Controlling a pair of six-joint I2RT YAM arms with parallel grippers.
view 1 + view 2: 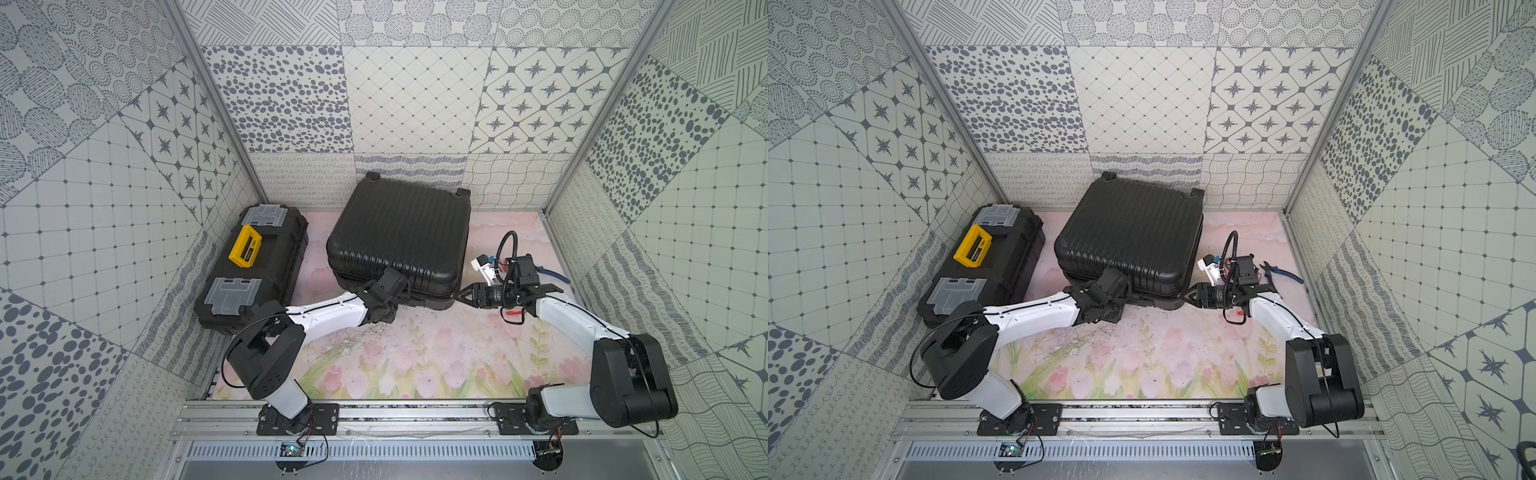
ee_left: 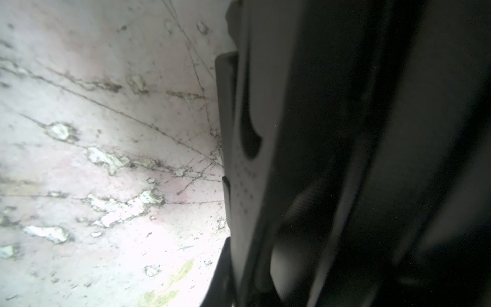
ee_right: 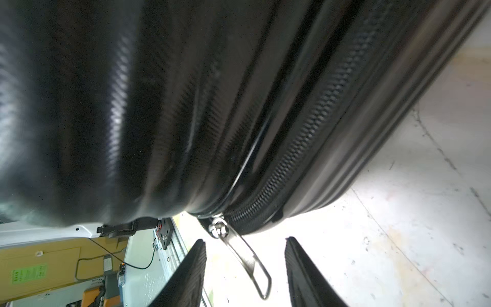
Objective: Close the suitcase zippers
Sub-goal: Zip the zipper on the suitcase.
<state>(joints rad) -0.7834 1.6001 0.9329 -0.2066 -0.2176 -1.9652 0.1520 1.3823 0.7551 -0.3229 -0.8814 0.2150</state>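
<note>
The black ribbed suitcase [image 1: 399, 237] [image 1: 1129, 237] lies flat at the back middle of the floral mat. My right gripper [image 1: 457, 296] [image 1: 1180, 296] is at its front right corner. In the right wrist view this gripper [image 3: 245, 239] stands open, with the metal zipper pull [image 3: 247, 260] hanging between the fingers [image 3: 191, 271] and touching neither. The toothed zipper track [image 3: 305, 148] runs along the seam to the slider [image 3: 218, 228]. My left gripper [image 1: 401, 296] [image 1: 1121, 296] is shut against the case's front edge. What lies between its fingers is hidden. The left wrist view gives a dark blurred case side [image 2: 345, 133] and a pale, scratched surface.
A black toolbox [image 1: 253, 266] with a yellow handle stands left of the suitcase. Blue-handled pliers [image 1: 552, 275] [image 1: 1281, 272] lie on the mat behind the right arm. Patterned walls enclose three sides, and a metal rail [image 1: 415, 415] carries both arm bases at the front.
</note>
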